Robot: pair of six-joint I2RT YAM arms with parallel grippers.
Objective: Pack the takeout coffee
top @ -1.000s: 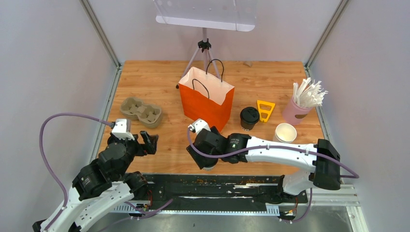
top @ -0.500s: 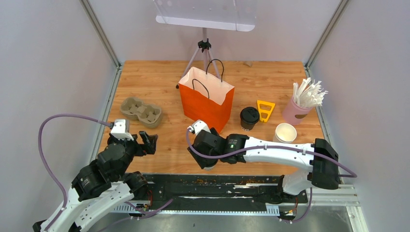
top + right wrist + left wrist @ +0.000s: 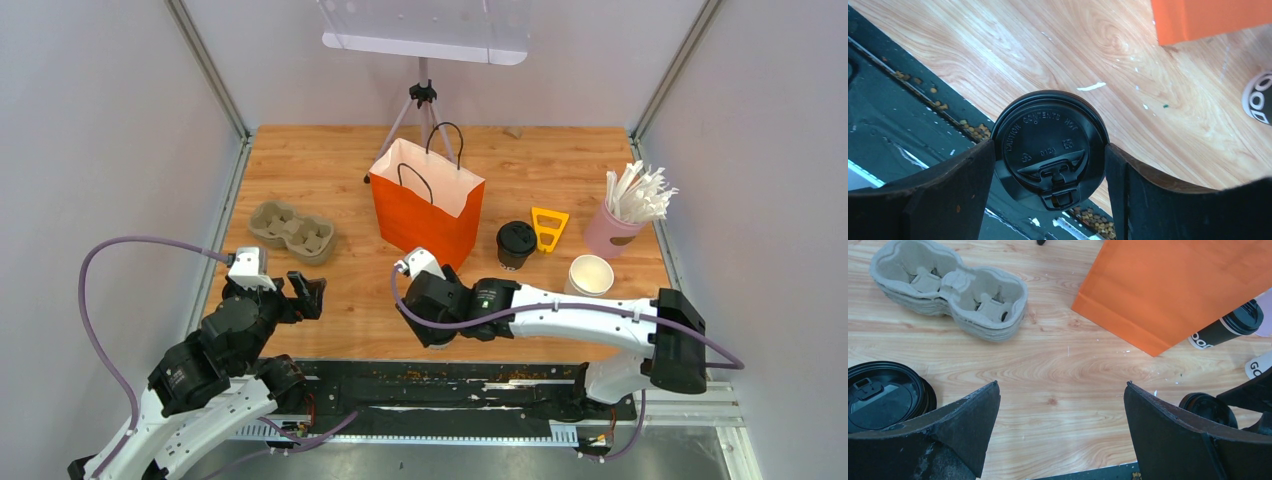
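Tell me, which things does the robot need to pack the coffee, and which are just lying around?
For the job: orange bag; lidded cup near the front edge; lidded cup beside the bag; open white cup; spare black lids; probably the pulp tray.
Just lying about, I think: pink cup of straws; yellow plastic piece; tripod.

White-shelled left arm [image 3: 190, 410] and right arm [image 3: 585, 318], black joint housings, looping purple cables [image 3: 130, 241], scuffed matte-black tool fingers [image 3: 960, 427].
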